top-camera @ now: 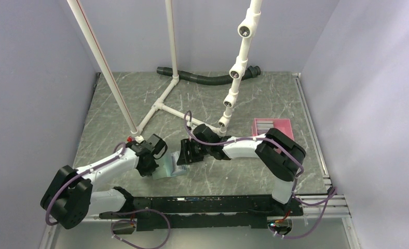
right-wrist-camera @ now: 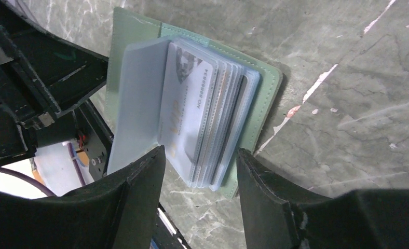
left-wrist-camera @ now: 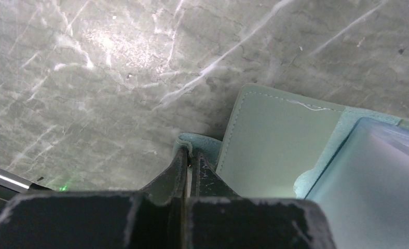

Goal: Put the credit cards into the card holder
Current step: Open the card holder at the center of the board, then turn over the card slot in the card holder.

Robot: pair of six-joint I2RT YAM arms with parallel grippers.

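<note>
Black rail (top-camera: 207, 205) across the near edge of the grey marbled bench (top-camera: 233, 98), with both arm bases bolted to it. Just beyond, near the middle of the bench, the two arms meet over the task's thing. It is a small sage-green folding card holder (top-camera: 168, 167), lying open and pale teal inside. A fan of clear plastic sleeves stands up from its spine.

Left gripper (left-wrist-camera: 190, 155): black fingers pressed together, pinching the small teal tab that sticks out from the card holder's side edge and pinning that side.

Right gripper (right-wrist-camera: 200, 155): jaws apart, one finger on each side of the lower end of the sleeve fan. No loose card between them that I can see. Whether either finger touches the sleeves, I cannot tell.

Cards (right-wrist-camera: 189, 101): thin rectangular plastic. A pale printed one sits in the front sleeve. Edges of several more, one dark, show in the sleeves behind it. A good share looks done.

Farther off, toward the right edge, a pink rectangular plastic tray (top-camera: 288, 124), well apart from the holder. Something flat and grey lies in its far-left end, too small to name; possibly cards left to fetch. My read: past halfway, not finished.

Farthest: white pipe frame (top-camera: 158, 106) standing on the bench, and a black ribbed hose (top-camera: 202, 79) along the far edge.
</note>
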